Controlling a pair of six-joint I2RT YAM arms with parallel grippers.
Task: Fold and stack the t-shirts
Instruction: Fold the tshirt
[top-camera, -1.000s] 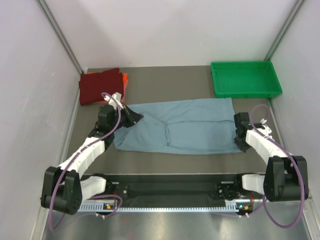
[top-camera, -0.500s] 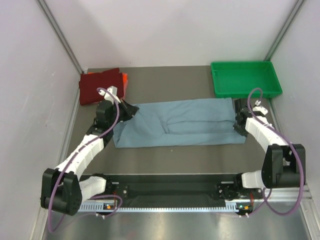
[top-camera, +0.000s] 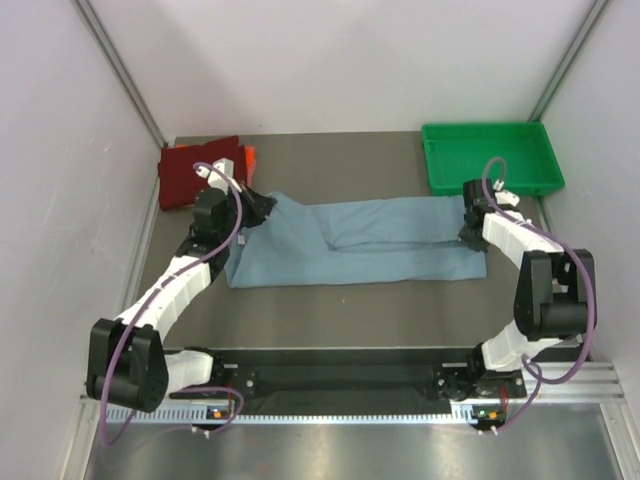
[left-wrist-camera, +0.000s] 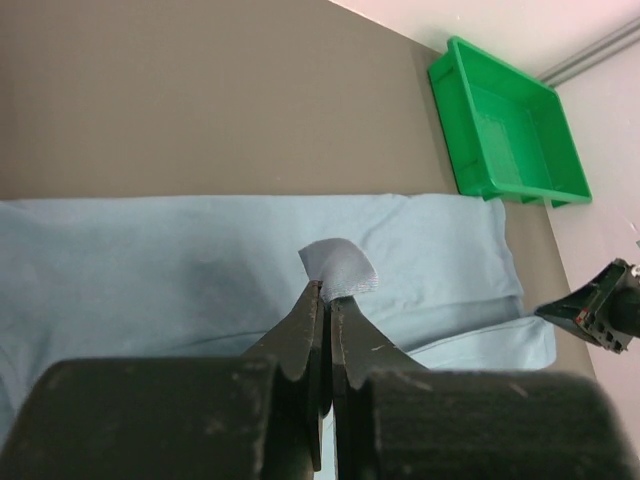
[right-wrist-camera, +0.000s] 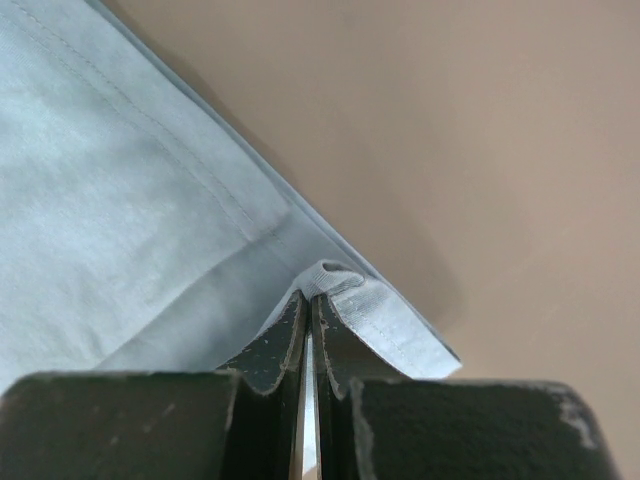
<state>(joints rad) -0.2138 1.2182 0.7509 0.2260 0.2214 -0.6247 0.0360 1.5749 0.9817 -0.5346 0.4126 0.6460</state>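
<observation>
Flat brown-grey table (top-camera: 330, 165) has the dusty grey-blue cloth t-shirt (top-camera: 360, 245) stretched across its middle. Left gripper (left-wrist-camera: 325, 290) is pinched tight on its fabric at one end, right gripper (right-wrist-camera: 308, 295) clamped on the hem at the other.

Plain grey-blue shirt (top-camera: 380, 245); dark red shirt (top-camera: 190, 172); orange shirt (top-camera: 249, 158); bright green tray (top-camera: 490, 186); dull brown-grey table (top-camera: 330, 160).

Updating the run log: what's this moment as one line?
left gripper: shut on grey-blue t-shirt | right gripper: shut on its other end | dark red t-shirt: folded, far left corner
</observation>
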